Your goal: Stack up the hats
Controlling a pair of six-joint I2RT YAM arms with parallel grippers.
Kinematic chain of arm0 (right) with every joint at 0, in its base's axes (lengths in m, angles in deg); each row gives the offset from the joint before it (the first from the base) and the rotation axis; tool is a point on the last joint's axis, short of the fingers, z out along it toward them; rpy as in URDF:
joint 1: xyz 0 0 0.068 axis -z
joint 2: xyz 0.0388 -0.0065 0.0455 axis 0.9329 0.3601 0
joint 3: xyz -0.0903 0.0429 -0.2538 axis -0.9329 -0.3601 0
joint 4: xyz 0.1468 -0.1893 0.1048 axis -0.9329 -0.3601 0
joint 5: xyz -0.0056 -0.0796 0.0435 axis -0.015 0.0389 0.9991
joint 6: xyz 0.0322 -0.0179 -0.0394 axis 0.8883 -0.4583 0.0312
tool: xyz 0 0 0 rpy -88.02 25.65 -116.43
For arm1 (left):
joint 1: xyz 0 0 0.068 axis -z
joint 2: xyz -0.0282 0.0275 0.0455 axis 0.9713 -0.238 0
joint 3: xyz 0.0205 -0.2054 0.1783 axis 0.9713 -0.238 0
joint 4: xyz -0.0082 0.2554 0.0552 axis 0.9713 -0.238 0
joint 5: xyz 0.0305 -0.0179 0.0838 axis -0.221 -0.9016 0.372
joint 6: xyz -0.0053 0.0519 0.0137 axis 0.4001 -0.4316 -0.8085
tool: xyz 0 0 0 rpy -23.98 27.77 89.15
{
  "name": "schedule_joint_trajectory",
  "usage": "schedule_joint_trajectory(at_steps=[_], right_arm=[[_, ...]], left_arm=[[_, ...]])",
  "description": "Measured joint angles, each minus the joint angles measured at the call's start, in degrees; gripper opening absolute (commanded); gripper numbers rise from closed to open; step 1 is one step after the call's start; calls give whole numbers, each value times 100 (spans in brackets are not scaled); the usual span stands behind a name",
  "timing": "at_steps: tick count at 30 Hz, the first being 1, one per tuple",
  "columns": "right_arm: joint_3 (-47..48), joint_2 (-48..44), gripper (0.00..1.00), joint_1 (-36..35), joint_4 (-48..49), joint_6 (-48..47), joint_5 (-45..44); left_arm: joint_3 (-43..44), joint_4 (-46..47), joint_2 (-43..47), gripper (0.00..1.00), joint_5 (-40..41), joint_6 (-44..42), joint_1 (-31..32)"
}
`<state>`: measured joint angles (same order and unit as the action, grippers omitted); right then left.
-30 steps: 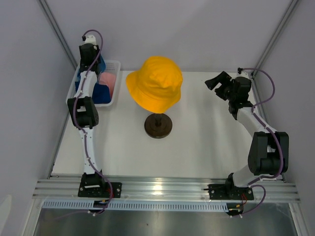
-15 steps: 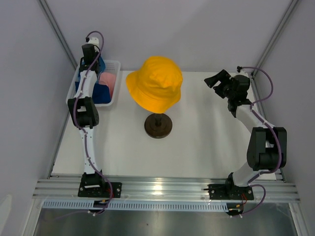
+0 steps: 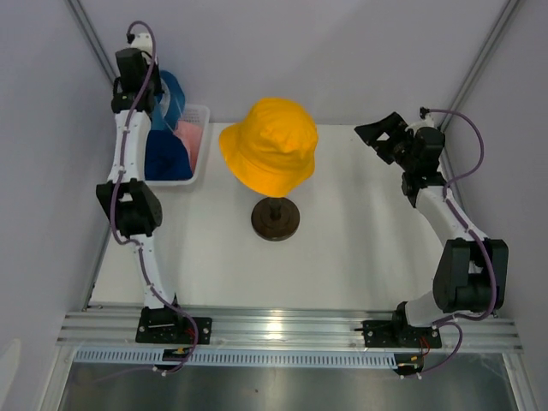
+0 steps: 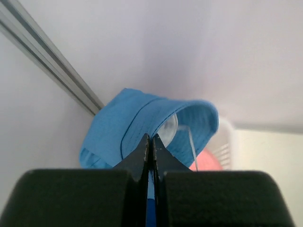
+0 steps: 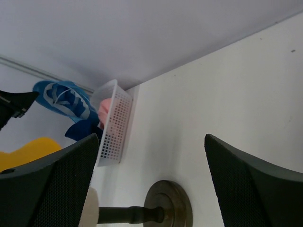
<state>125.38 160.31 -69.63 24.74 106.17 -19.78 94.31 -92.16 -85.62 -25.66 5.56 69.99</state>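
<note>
The yellow hat (image 3: 270, 145) sits on the mannequin head, whose dark round base (image 3: 275, 219) stands mid-table. My left gripper (image 3: 152, 96) is shut on the light blue hat (image 3: 171, 98) and holds it up above the white basket (image 3: 202, 145); in the left wrist view the jaws pinch its brim (image 4: 151, 123). The pink hat (image 3: 190, 139) and the navy hat (image 3: 163, 156) lie in the basket. My right gripper (image 3: 377, 133) is open and empty, above the table's back right. In the right wrist view the light blue hat (image 5: 64, 100) hangs above the basket (image 5: 113, 125).
The basket stands at the table's back left corner, against the wall. A metal frame post runs up behind it (image 4: 52, 71). The mannequin's stem and base (image 5: 168, 208) show low in the right wrist view. Aluminium rails line the near edge (image 3: 282, 330).
My left gripper has risen from the basket with the light blue hat in it. My right gripper has shifted slightly up and back, still open.
</note>
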Motion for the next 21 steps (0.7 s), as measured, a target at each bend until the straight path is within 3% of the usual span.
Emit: schedule_joint_trajectory(at_steps=[5,11,21], right_arm=[[57,-549,98,0,-20,229,146],[98,-1576,99,-7,-269,380,153],[-455,-3217,99,-20,-579,570,-7]], left_arm=[[-35,-186,1410,1,-168,-68,354],[-177,-348,2721,1,-87,-284,1550],[-326,-914,3080,1,647,-1272,3856]])
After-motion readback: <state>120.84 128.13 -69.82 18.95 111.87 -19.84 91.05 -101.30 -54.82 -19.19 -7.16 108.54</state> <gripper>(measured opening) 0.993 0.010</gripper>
